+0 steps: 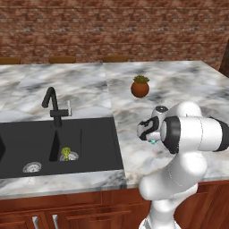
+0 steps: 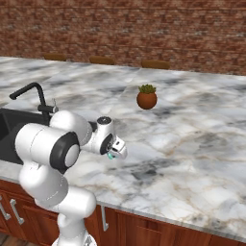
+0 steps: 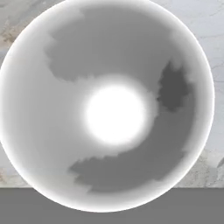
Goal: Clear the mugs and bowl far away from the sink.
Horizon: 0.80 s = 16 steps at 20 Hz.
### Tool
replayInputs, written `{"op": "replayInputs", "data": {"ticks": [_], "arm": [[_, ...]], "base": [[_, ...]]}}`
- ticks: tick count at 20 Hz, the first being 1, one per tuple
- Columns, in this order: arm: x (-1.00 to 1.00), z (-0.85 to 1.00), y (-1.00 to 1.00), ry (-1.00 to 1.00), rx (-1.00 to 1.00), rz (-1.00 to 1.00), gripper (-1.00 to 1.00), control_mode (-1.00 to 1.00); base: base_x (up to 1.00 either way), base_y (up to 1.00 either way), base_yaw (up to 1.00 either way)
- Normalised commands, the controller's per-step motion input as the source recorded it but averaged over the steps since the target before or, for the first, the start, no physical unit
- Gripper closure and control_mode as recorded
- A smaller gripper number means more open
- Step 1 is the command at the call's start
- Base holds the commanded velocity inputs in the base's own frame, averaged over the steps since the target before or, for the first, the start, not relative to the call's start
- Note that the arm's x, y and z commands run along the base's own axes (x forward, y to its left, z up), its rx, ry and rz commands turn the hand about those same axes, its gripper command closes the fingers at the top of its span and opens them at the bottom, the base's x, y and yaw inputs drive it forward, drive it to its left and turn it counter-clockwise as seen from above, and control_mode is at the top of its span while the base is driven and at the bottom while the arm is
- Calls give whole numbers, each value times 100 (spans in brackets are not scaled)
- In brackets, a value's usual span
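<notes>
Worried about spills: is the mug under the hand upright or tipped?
Upright: the mug shows its full round mouth, counter around it.

From my feed, the mug (image 1: 153, 142) fills most of the frame, its round mouth seen from above.

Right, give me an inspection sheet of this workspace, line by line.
Surface: grey-veined marble counter.
Job's things: mug on the counter, its pale inside seen from above in the hand view; black two-basin sink beside it.
Clutter: terracotta plant pot; small green-yellow object by a drain in the sink.
Pincer: down at the mug; open or shut cannot be told.
Cables: nothing seen.
Surroundings: brick wall, wooden cabinets.
</notes>
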Motion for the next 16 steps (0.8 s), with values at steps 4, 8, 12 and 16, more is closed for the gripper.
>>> {"op": "replayInputs", "data": {"ticks": [4,8,12,16], "arm": [[0,19,1,-6,4,-11,100,-100],[-34,79,0,-17,0,0,100,-100],[-46,63,-19,-4,0,4,100,-100],[-43,46,-44,14,-7,14,100,-100]], "base": [[0,0,0],[0,0,0],[0,0,0],[0,0,0]]}}
